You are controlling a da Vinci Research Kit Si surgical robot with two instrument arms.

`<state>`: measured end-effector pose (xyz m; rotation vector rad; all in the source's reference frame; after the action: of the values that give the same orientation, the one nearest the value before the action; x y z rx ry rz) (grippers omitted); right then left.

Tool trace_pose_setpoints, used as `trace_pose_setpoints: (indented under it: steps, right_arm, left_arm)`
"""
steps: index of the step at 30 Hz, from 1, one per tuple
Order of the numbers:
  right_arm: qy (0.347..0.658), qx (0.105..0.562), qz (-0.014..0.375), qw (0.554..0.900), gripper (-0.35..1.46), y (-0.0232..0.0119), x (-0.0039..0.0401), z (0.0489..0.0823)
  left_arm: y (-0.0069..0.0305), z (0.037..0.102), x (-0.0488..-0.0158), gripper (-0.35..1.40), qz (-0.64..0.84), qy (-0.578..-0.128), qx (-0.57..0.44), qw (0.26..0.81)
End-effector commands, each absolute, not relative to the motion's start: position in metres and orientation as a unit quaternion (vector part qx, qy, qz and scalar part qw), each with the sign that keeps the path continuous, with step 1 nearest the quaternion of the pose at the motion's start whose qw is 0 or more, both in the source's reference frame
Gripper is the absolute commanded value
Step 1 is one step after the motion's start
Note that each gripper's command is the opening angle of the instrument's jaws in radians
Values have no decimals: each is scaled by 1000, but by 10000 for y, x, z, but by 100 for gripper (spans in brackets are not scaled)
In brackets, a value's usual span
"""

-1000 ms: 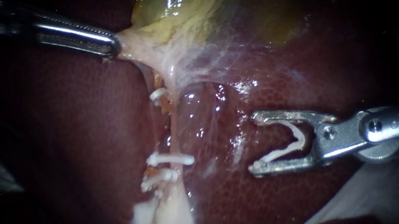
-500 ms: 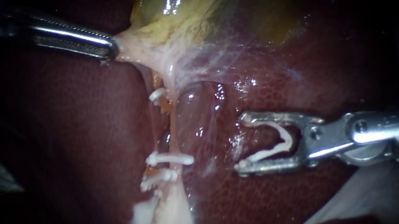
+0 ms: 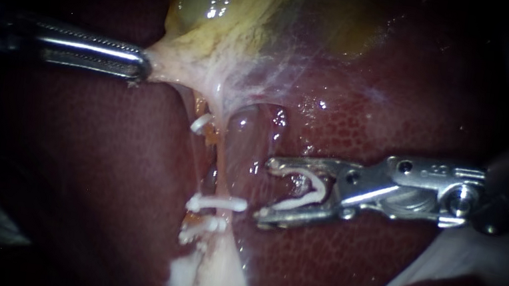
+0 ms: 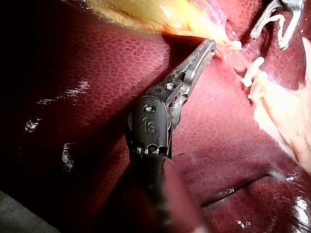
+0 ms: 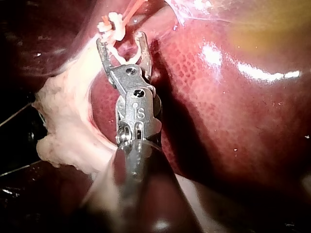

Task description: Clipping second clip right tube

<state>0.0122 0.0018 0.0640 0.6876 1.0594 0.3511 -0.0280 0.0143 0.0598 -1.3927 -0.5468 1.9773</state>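
My left instrument [image 3: 141, 65] comes in from the left, its jaws shut on the pale neck tissue of the yellow gallbladder [image 3: 232, 18], which is drawn taut leftward; the same hold shows in the left wrist view [image 4: 210, 46]. A thin pinkish tube [image 3: 217, 164] runs down from that tissue. It carries a white clip only low down; the white clip [image 3: 202, 122] high up is on a separate strand just left of it. My right instrument [image 3: 264, 189] lies just right of the tube, between those clips. Its jaws stand wide, holding an open white clip [image 3: 304, 191], and touch no tube. The right wrist view [image 5: 121, 41] shows them just short of the clips.
Dark red liver [image 3: 373, 113] surrounds the tube on both sides. A rounded glistening bulge [image 3: 248, 139] sits just above the right instrument's tips. Pale fatty tissue [image 3: 213, 285] spreads below the lower clips and along the lower right [image 3: 452, 260].
My right instrument has moved left across the liver toward the tube, carrying its open clip, and its shaft now lies more level. The left instrument keeps its hold unmoved.
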Motion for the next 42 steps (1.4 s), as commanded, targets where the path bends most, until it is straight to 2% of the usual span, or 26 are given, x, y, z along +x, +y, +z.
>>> trace_pose_setpoints:
  steps: [1,14,21,42]
  right_arm:
    - [492,321,163,793,49,19,125,644]
    - [485,360,174,778,50,14,156,682]
    - [506,385,179,751,49,11,171,689]
    - [537,445,190,690,47,0,209,702]
  left_arm:
    - [143,598,-280,-35,754,-209,-531,325]
    - [142,597,-278,-35,755,-207,-532,323]
    - [142,597,-278,-35,755,-207,-532,323]
    - [141,595,-278,-35,755,-207,-532,323]
